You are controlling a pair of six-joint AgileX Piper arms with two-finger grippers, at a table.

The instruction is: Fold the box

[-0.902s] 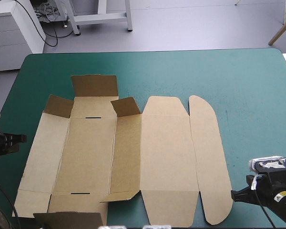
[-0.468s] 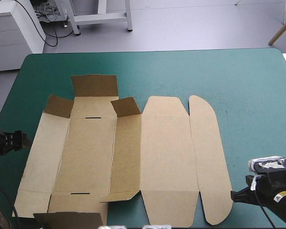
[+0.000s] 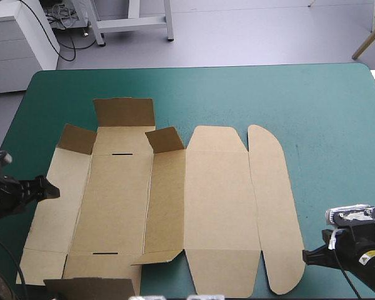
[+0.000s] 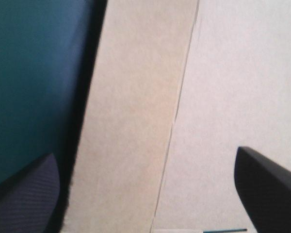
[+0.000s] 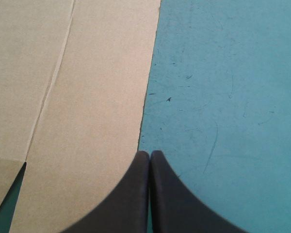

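The brown box (image 3: 219, 206) lies as a flat cut sheet on the left and middle of the teal-green worktop (image 3: 328, 112). Its long axis runs left to right, and each panel strip runs from the near edge to the far. The rounded end flap (image 3: 276, 212) points right, and the small flaps (image 3: 165, 139) at the far left stand tilted up. The left jaws are spread wide astride the sheet's left edge. The right jaws are pressed together, empty, just beside the rounded flap's near end.
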